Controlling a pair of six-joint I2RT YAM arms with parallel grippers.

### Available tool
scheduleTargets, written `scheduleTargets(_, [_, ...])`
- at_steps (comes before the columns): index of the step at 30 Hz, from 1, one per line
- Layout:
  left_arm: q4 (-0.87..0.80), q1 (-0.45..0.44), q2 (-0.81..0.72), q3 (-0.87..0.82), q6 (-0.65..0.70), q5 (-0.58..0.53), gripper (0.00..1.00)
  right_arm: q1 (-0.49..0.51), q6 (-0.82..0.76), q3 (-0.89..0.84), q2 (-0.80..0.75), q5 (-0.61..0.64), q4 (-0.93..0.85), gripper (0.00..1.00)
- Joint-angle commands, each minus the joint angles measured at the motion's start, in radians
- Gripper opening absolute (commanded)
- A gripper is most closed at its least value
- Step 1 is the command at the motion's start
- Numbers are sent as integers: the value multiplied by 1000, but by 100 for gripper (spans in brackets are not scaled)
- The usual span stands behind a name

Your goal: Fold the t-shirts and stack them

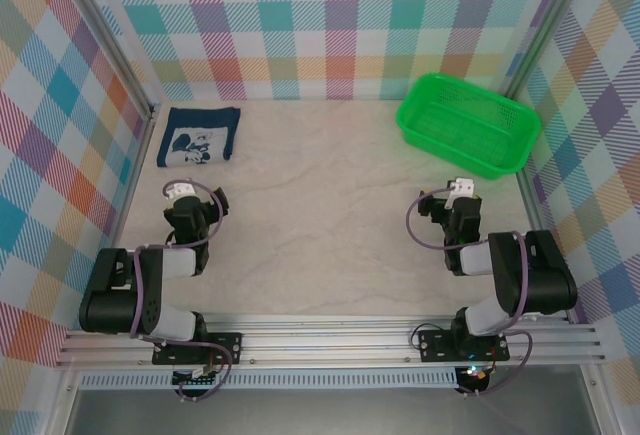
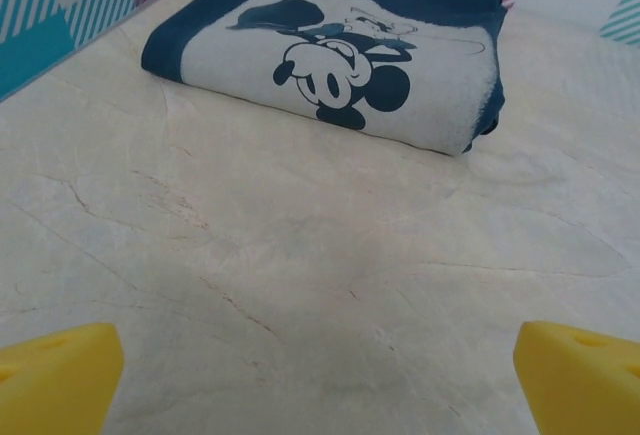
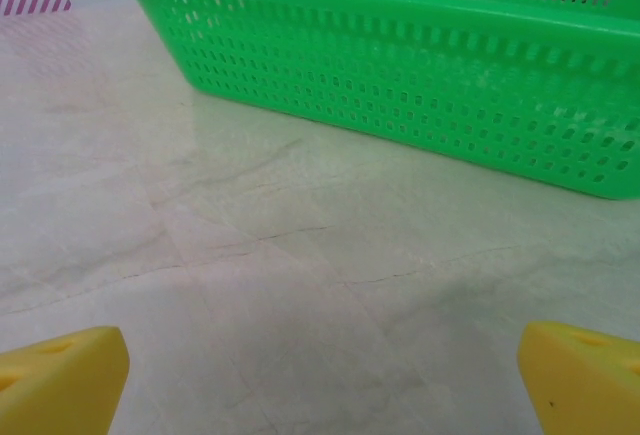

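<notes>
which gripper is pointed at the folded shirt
The left gripper, open: the folded navy t-shirt lies just ahead of it at the far left corner. The right gripper faces the green basket instead.

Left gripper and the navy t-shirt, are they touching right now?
Apart: the left wrist view shows bare table between the left gripper and the t-shirt.

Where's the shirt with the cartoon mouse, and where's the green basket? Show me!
t-shirt (image 2: 330, 65), left wrist view, on the cartoon print on top of the folded shirt.
green basket (image 3: 400, 85), right wrist view, on its near side wall full of little holes.
</notes>
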Motion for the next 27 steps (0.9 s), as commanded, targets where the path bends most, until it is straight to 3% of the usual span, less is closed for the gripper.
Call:
scheduleTargets(1, [136,-13,21,-22,51,37,100,-13,0,29,8,-3,67,100])
scheduleTargets(4, [144,-66,163,65,141,64,100,-15,4,57,3,-10,6,100])
scheduleTargets(5, [10,-73,133,113,140,63,100,-18,3,70,12,-13,-4,100])
scheduleTargets(7, [58,-77,147,97,142,48,100,-19,1,116,14,-18,-91,100])
scheduleTargets(8, [-1,-78,131,111,136,52,100,-19,1,113,15,-19,-83,100])
scheduleTargets(27, [27,-76,135,101,140,53,100,-17,-18,112,13,-58,-84,100])
